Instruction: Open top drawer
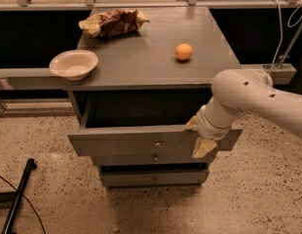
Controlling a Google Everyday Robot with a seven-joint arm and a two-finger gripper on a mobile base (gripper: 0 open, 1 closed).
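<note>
The top drawer of the grey cabinet stands partly pulled out, and its dark inside shows under the cabinet top. Its small round knob is at the centre of the front. My gripper is at the right end of the drawer front. One cream finger is behind the front's top edge and the other is on its face, so it is shut on the front panel. My white arm reaches in from the right.
Two shorter drawers, middle and bottom, sit below, the bottom one slightly open. On the cabinet top are a white bowl, an orange and a crumpled chip bag. A black pole lies on the speckled floor at left.
</note>
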